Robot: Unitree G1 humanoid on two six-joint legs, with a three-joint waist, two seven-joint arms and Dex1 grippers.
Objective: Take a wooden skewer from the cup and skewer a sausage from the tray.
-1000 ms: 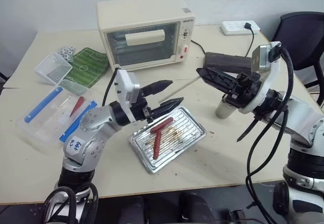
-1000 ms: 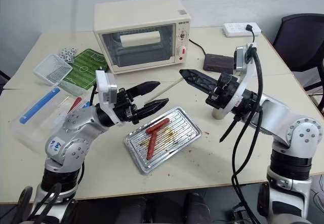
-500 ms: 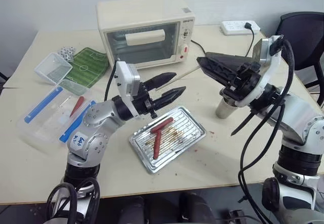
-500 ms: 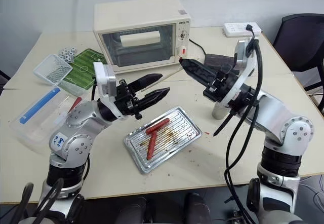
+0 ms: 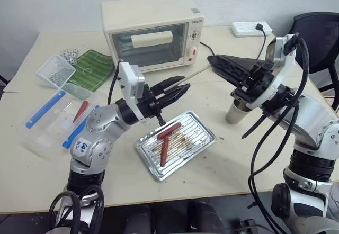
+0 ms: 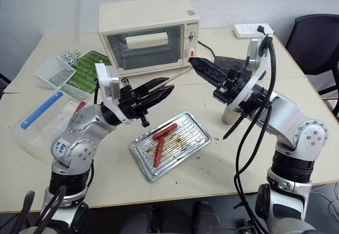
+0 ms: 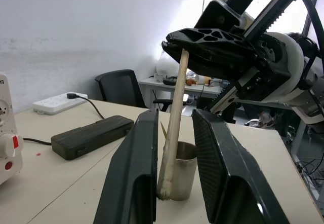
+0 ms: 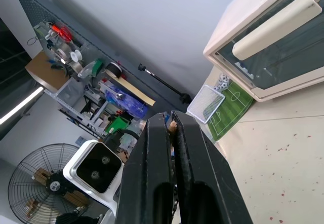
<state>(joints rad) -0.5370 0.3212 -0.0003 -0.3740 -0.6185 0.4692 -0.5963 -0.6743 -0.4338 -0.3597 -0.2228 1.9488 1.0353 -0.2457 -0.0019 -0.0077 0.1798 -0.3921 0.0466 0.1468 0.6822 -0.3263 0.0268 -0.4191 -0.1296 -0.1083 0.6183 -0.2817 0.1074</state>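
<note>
i hold the skewer [image 5: 194,75] pinched tight in my right pincer [image 5: 213,62], level above the table so its free end reaches across to my left pincer [image 5: 180,87], whose fingers stand narrow around it, hard to say if gripping. the cup [image 5: 236,111] stands under my right arm; two sausages [image 5: 168,131] wait in the tray [image 5: 203,137] below.

The tabletop [image 5: 222,160] carries an oven [image 5: 152,31] at its far edge, a tray [image 5: 175,144] near the front, a cup [image 5: 235,112] toward the right edge, and a plastic box [image 5: 55,118] on the left.
</note>
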